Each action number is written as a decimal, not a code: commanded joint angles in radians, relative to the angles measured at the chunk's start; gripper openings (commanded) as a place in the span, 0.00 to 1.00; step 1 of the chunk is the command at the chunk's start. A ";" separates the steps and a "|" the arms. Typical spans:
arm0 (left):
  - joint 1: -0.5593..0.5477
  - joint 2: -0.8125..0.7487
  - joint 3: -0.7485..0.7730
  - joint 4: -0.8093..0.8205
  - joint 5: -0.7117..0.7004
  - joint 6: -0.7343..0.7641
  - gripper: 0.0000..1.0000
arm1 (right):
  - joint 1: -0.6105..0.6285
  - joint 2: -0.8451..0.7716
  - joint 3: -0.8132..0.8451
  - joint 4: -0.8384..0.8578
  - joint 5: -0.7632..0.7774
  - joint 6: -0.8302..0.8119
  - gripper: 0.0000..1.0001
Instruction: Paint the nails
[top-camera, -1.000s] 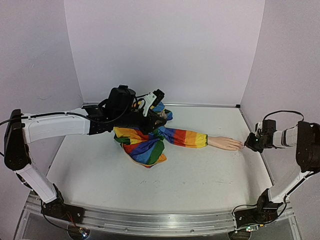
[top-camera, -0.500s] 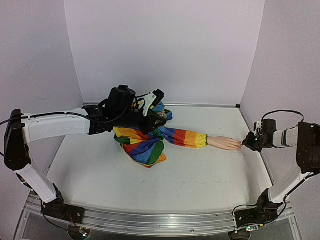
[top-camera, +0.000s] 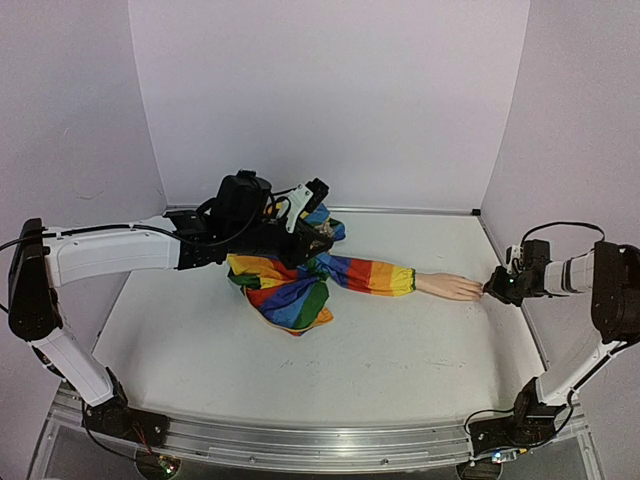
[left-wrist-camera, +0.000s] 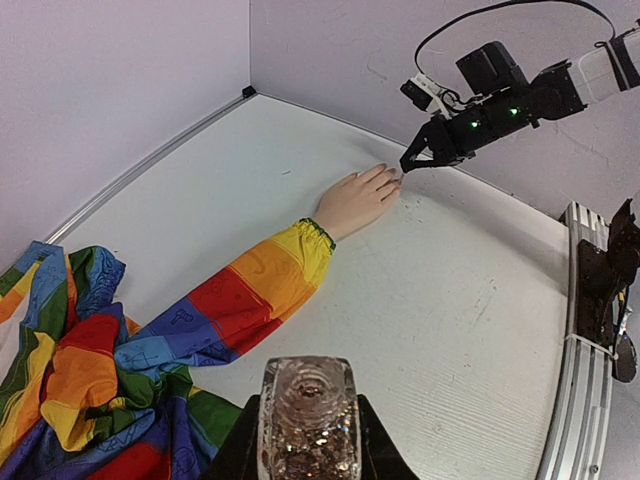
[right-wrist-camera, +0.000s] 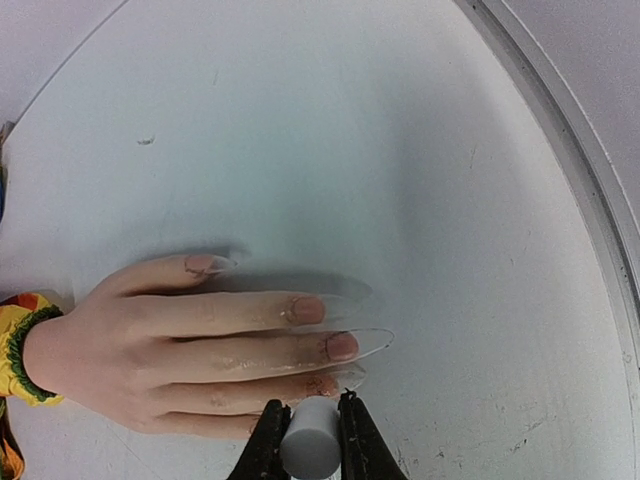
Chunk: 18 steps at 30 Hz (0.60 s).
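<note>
A pale peach mannequin hand (top-camera: 450, 287) ends a rainbow-striped sleeve (top-camera: 365, 274) and lies palm down on the white table. In the right wrist view its nails (right-wrist-camera: 306, 309) carry long clear tips, and some look pinkish. My right gripper (right-wrist-camera: 308, 408) is shut on a grey-white cylindrical brush cap (right-wrist-camera: 309, 446), right over the fingers nearest the camera; the brush itself is hidden. It also shows in the top view (top-camera: 490, 291). My left gripper (left-wrist-camera: 308, 400) is shut on a clear glitter polish bottle (left-wrist-camera: 308, 420), open neck up, held over the bunched rainbow cloth (top-camera: 285, 295).
The table has a raised metal rim (right-wrist-camera: 560, 120) close beyond the fingertips, and lilac walls on three sides. The right arm (left-wrist-camera: 520, 95) reaches in from the right edge. The rainbow cloth heap lies mid-table under the left arm (top-camera: 120, 250).
My right gripper has crept slightly left, closer onto the mannequin's fingertips. The left arm and the bottle have not moved.
</note>
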 joint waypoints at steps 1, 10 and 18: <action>0.005 -0.028 0.045 0.054 -0.008 0.009 0.00 | 0.005 0.005 0.028 0.000 0.018 -0.003 0.00; 0.006 -0.018 0.049 0.054 -0.009 0.014 0.00 | 0.005 0.011 0.034 0.002 0.056 0.001 0.00; 0.006 -0.013 0.054 0.054 -0.011 0.018 0.00 | 0.005 0.021 0.036 0.008 0.087 0.001 0.00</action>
